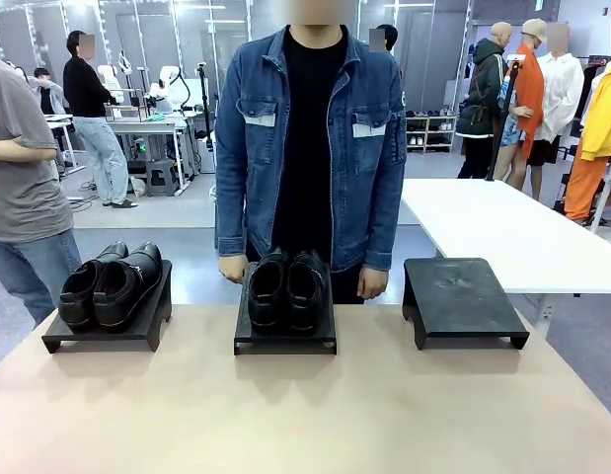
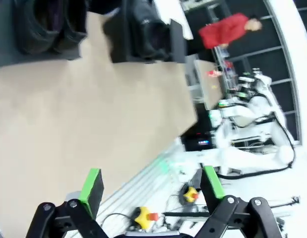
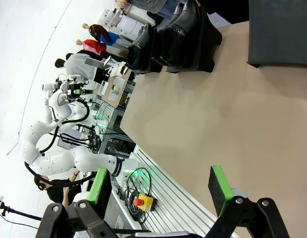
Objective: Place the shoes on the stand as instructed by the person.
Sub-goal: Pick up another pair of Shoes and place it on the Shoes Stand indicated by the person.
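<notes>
Left pincer: the left pincer [image 2: 151, 191] hangs over the near table edge with its green pads [image 2: 92, 188] spread wide and nothing between them.
Right pincer: the right pincer [image 3: 160, 186] is likewise wide apart and grips nothing, above the near part of the table.
Table: the tan table [image 1: 305, 405] is bare on its near half; three black stands sit in a row along its far edge.
Left stand: the left stand [image 1: 108, 331] carries one pair of shoes [image 1: 113, 284], side by side, angled a little toward the right.
Middle stand: the middle stand [image 1: 285, 331] carries the second pair of shoes [image 1: 285, 289], set close together, lined up near to far.
Right stand: the right stand [image 1: 463, 299] carries nothing on its top.
Person: the person [image 1: 310, 148], in a denim jacket, stands just beyond the middle stand, with one hand [image 1: 233, 268] hanging at the stand's far left corner and the other hand [image 1: 372, 283] a little to the right of it.
White table: another white table [image 1: 502, 232] lies farther off to the right.
</notes>
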Controlling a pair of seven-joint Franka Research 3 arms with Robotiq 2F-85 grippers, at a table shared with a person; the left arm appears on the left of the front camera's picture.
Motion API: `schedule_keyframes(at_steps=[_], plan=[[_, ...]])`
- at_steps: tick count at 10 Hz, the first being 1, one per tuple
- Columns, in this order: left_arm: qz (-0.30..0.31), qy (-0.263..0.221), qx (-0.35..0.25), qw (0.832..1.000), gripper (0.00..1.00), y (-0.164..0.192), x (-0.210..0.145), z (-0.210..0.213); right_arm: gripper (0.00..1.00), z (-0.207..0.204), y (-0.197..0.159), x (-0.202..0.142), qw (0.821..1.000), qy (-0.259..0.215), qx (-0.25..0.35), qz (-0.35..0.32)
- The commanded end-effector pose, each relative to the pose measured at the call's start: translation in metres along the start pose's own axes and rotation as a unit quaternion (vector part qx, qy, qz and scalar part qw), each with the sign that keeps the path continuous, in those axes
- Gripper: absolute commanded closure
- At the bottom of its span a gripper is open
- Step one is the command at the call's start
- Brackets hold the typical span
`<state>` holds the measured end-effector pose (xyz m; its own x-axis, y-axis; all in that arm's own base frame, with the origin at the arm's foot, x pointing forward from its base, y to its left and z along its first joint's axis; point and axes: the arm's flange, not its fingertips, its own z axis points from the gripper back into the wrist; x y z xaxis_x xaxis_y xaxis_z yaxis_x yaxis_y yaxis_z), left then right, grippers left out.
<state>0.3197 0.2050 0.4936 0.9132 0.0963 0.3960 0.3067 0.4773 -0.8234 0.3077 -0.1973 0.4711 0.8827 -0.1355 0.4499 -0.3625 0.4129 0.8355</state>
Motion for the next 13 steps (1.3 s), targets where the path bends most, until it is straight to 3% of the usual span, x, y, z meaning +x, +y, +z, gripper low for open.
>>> schedule_keyframes(at_steps=[1, 2, 6, 7, 13], plan=[[0.010, -0.008, -0.138, 0.990, 0.00, 0.035, -0.017, -0.001, 0.00, 0.001, 0.001, 0.000, 1.000, -0.002, 0.004, 0.006], [0.005, -0.015, -0.172, 0.985, 0.00, 0.045, -0.025, -0.002, 0.00, 0.001, 0.001, 0.000, 1.000, -0.002, 0.004, 0.006], [0.027, -0.011, -0.162, 0.986, 0.00, 0.051, -0.006, -0.002, 0.00, 0.001, 0.001, 0.000, 1.000, -0.002, 0.004, 0.006], [0.020, -0.021, -0.179, 0.983, 0.00, 0.053, -0.033, -0.011, 0.00, 0.001, 0.001, 0.000, 1.000, -0.002, 0.004, 0.006], [0.020, -0.021, -0.179, 0.983, 0.00, 0.053, -0.033, -0.011, 0.00, 0.001, 0.001, 0.000, 1.000, -0.002, 0.004, 0.006]])
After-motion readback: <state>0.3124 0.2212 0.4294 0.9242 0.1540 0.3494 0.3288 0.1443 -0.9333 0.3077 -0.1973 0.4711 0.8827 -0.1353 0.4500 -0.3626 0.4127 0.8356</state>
